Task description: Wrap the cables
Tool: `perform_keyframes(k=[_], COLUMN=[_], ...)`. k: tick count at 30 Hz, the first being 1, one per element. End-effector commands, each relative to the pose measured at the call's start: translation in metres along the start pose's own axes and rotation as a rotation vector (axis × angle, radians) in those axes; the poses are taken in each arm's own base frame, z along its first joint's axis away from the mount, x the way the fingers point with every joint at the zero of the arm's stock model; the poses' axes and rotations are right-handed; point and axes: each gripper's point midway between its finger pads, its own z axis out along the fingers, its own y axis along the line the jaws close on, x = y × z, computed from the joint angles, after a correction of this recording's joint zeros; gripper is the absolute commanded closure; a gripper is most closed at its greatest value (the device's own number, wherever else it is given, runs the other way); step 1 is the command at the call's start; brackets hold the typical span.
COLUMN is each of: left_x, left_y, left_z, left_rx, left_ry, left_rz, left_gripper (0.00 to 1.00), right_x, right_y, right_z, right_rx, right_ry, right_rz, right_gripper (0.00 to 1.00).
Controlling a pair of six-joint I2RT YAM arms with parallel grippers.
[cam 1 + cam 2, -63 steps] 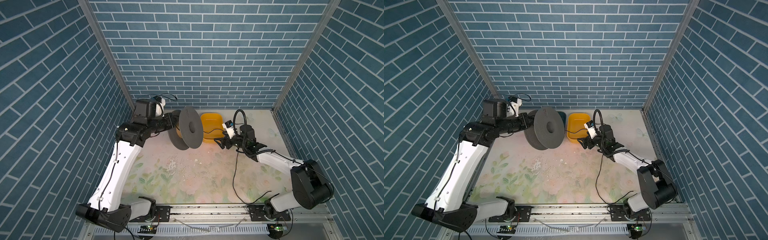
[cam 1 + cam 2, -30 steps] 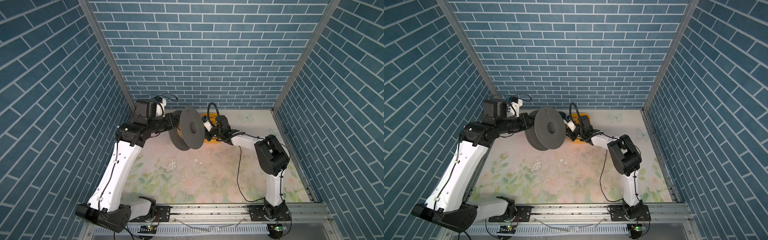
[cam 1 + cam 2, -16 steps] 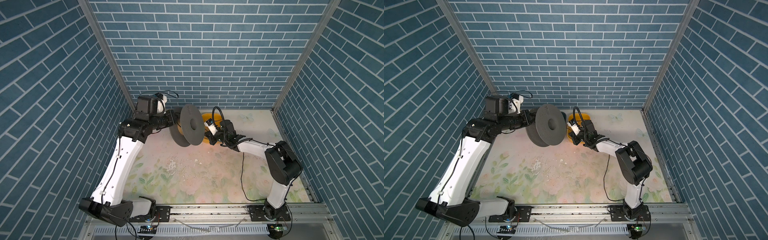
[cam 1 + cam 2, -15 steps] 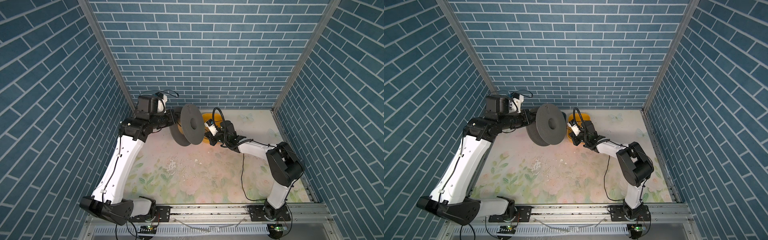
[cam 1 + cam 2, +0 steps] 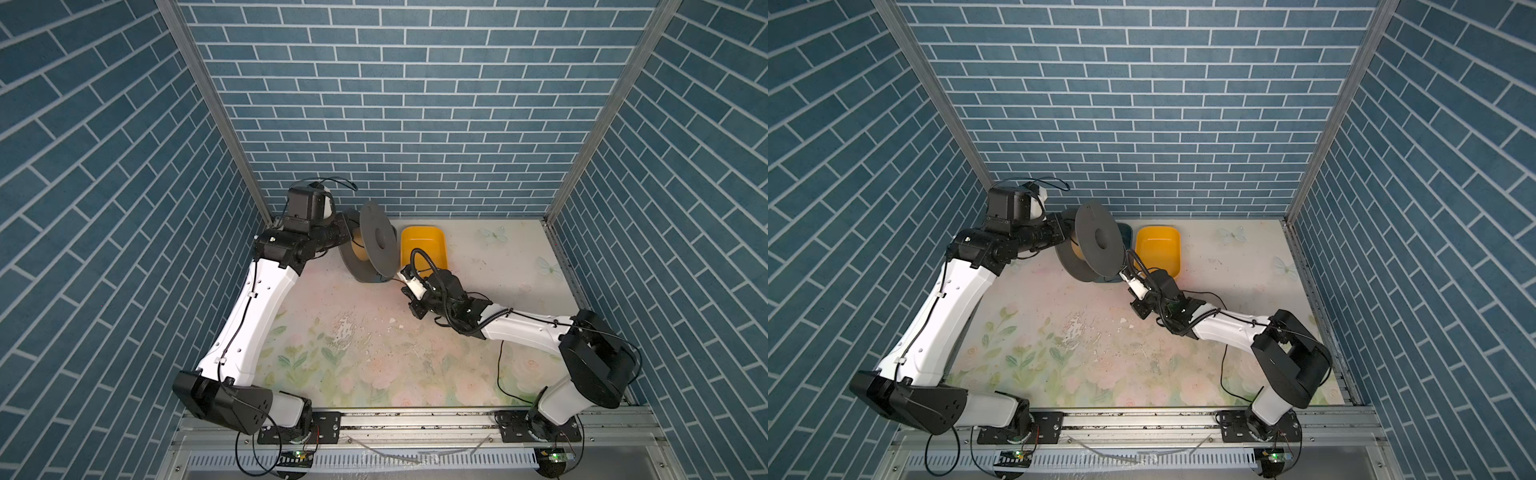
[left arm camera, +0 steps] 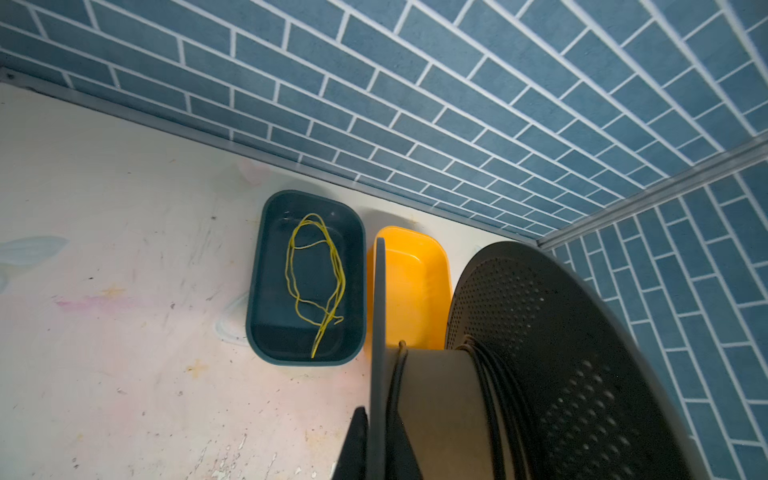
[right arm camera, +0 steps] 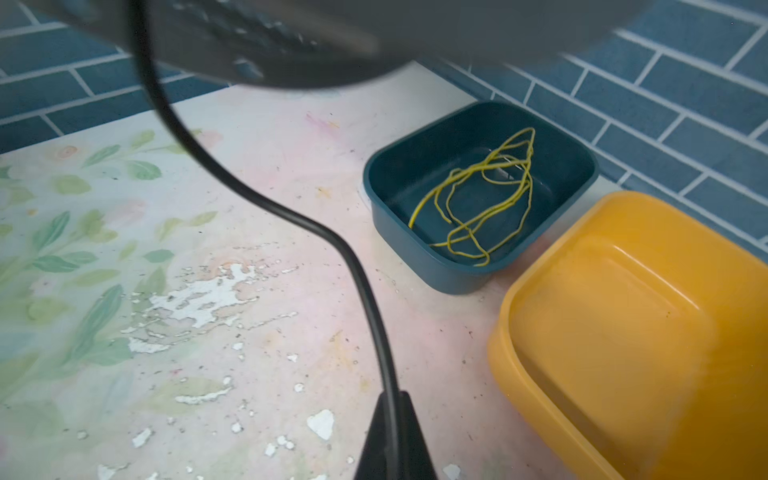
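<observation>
The tabletop (image 5: 374,353) has a worn flower print, its paint flaking near the middle. From the front edge at 6 o'clock the two arms reach toward the back.

The right gripper (image 7: 392,401) sits a little past the centre, toward 1 o'clock. Its jaws are pinched tight on the cable (image 7: 365,291). From that grip the thin black cable curves up and away to the spool (image 5: 376,245), which is at 11 o'clock from the right gripper in both top views.

The left gripper (image 6: 377,415) comes in from 9 o'clock. It is clamped narrow on the rim of one spool flange, with a finger on each face. The spool is held on edge with both flanges upright. Several turns of cable already lie side by side on its hub against the perforated flange, and a single strand runs by the gripped flange.

Beyond the spool, at 12 o'clock against the brick wall, two tubs stand just beside each other. The dark teal tub (image 6: 257,291) holds a loose tangle of yellow-green wire (image 6: 287,270). The yellow tub (image 5: 424,245) is at its 3 o'clock side.
</observation>
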Motion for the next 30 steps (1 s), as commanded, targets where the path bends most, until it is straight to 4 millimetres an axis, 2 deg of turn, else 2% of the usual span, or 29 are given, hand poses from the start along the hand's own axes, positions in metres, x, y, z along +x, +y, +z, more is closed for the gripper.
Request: perform_keyframes(k=[1,4,8,15,19,23,30], left_x=[-0.025,-0.024,-0.015,0.003,0.015,0.030,0.059], left_y=[0.008,0.025,0.036,0.047,0.045,0.035,0.015], left_z=[0.002,0.012,0.024,0.030,0.030,0.029,0.032], left_rx=[-0.051,-0.138,-0.200,-0.334,-0.388,-0.412,-0.388], left_ry=[-0.133,-0.145,-0.135,-0.123,-0.107,-0.073,0.046], left_rz=[-0.015,-0.006,0.024,0.132,0.213,0.302,0.405], left_gripper=[1.00,1.00,1.00,1.00,1.00,1.00,1.00], right_x=[-0.008,-0.022,-0.046,-0.091,-0.121,-0.148,-0.175], right_y=[0.009,0.026,0.045,0.052,0.042,0.027,0.001], right_z=[-0.014,-0.019,-0.028,-0.050,-0.066,-0.076,-0.071], right_rx=[0.046,0.046,0.050,0.072,0.116,0.200,0.332], right_ry=[-0.008,-0.009,-0.017,-0.062,-0.105,-0.126,-0.126], right_rz=[-0.071,-0.130,-0.187,-0.206,-0.201,-0.219,-0.213], right_gripper=[1.00,1.00,1.00,1.00,1.00,1.00,1.00])
